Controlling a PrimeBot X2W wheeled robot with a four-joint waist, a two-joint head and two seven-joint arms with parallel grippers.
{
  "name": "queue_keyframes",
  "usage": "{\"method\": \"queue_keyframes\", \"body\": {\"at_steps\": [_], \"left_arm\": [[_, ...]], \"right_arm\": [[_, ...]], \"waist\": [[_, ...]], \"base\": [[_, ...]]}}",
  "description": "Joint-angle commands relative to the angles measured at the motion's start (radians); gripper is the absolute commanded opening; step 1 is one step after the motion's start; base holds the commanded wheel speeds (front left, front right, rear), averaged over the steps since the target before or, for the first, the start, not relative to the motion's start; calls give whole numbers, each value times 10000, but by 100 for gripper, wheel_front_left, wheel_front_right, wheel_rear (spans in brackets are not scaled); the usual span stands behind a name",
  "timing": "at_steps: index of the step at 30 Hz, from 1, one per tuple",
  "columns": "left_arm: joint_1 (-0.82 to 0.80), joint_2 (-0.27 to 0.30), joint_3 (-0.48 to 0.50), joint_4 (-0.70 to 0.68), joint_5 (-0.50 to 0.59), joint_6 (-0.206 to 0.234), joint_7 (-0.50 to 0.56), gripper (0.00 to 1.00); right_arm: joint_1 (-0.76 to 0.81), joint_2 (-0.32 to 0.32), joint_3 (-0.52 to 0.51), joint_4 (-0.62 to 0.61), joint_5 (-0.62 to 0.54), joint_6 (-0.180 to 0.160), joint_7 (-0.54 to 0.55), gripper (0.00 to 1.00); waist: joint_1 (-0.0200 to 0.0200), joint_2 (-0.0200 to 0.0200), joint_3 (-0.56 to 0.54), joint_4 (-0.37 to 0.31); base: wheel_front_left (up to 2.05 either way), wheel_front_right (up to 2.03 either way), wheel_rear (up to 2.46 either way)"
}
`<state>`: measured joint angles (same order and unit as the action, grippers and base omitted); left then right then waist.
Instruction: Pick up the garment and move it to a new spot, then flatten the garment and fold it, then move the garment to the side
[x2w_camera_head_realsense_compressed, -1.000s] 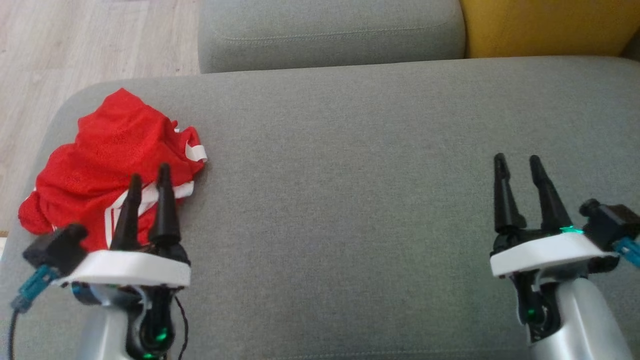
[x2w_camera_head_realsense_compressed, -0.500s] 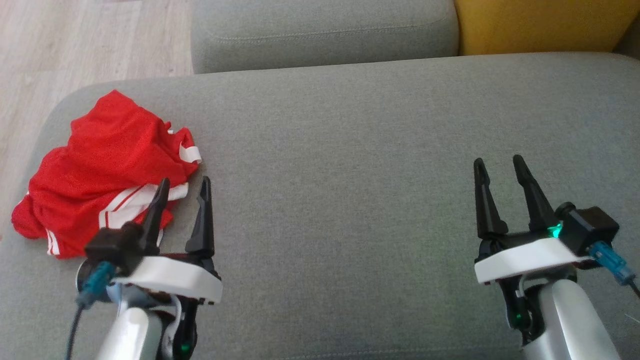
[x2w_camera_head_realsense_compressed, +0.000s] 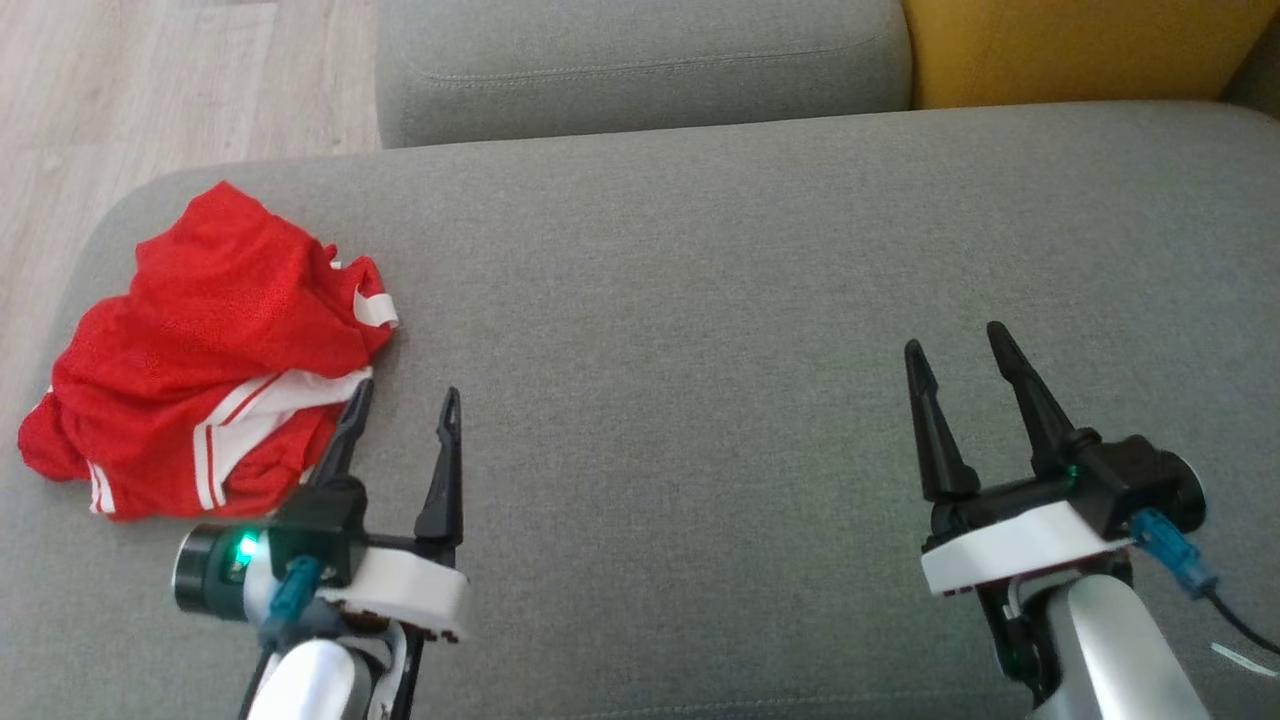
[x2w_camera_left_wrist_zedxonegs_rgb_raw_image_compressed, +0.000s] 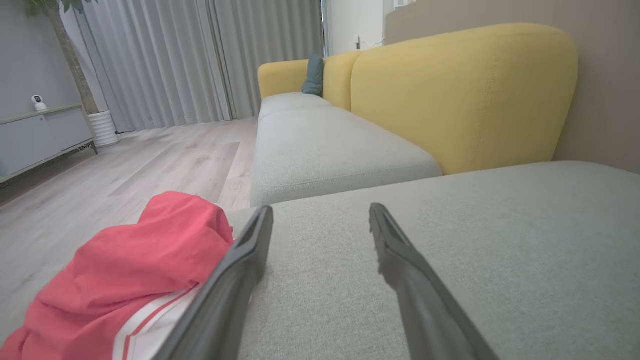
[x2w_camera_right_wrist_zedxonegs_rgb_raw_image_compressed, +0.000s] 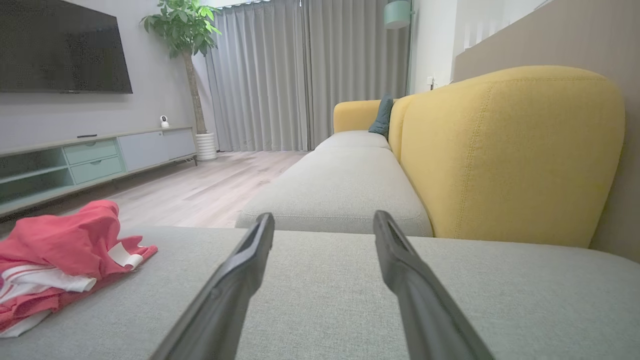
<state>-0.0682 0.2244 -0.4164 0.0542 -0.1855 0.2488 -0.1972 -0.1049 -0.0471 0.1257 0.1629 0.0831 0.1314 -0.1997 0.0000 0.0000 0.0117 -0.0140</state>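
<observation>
The garment (x2w_camera_head_realsense_compressed: 200, 350), red mesh shorts with white stripes, lies crumpled at the left end of the grey sofa cushion (x2w_camera_head_realsense_compressed: 680, 330). My left gripper (x2w_camera_head_realsense_compressed: 405, 398) hovers open just right of the heap's near edge, its left finger close beside the white trim, nothing between the fingers. In the left wrist view the garment (x2w_camera_left_wrist_zedxonegs_rgb_raw_image_compressed: 130, 270) bulges left of the left finger. My right gripper (x2w_camera_head_realsense_compressed: 957, 342) stands open over bare cushion at the right, far from the shorts. The right wrist view shows the garment (x2w_camera_right_wrist_zedxonegs_rgb_raw_image_compressed: 60, 250) at its far left.
A second grey seat cushion (x2w_camera_head_realsense_compressed: 640, 60) and a yellow backrest (x2w_camera_head_realsense_compressed: 1080, 45) lie beyond the work cushion. Wooden floor (x2w_camera_head_realsense_compressed: 130, 90) borders the cushion's left end. A TV cabinet (x2w_camera_right_wrist_zedxonegs_rgb_raw_image_compressed: 85, 160) and potted plant (x2w_camera_right_wrist_zedxonegs_rgb_raw_image_compressed: 187, 60) stand across the room.
My left gripper has swung right off the garment to its right edge and rolled. My right gripper has shifted a little left. Both stay open. The camera moved slightly.
</observation>
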Motion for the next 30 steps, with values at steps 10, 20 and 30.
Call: {"method": "queue_keyframes", "body": {"at_steps": [10, 20, 30], "left_arm": [[-240, -370, 917, -801, -412, -129, -446, 100], [214, -1270, 2253, -903, 102, -1266, -646, 100], [380, -1639, 2676, -433, 615, -2020, -646, 100]], "right_arm": [[-266, -29, -146, -102, 1189, -7, -420, 100], [-100, -32, -184, 281, 1733, -7, -621, 100], [-117, -32, -196, 526, 1958, -7, -621, 100]], "waist": [[0, 0, -44, 84], [0, 0, -78, 42], [0, 0, -144, -95]], "base": [[0, 0, 0], [0, 0, 0], [0, 0, 0]]}}
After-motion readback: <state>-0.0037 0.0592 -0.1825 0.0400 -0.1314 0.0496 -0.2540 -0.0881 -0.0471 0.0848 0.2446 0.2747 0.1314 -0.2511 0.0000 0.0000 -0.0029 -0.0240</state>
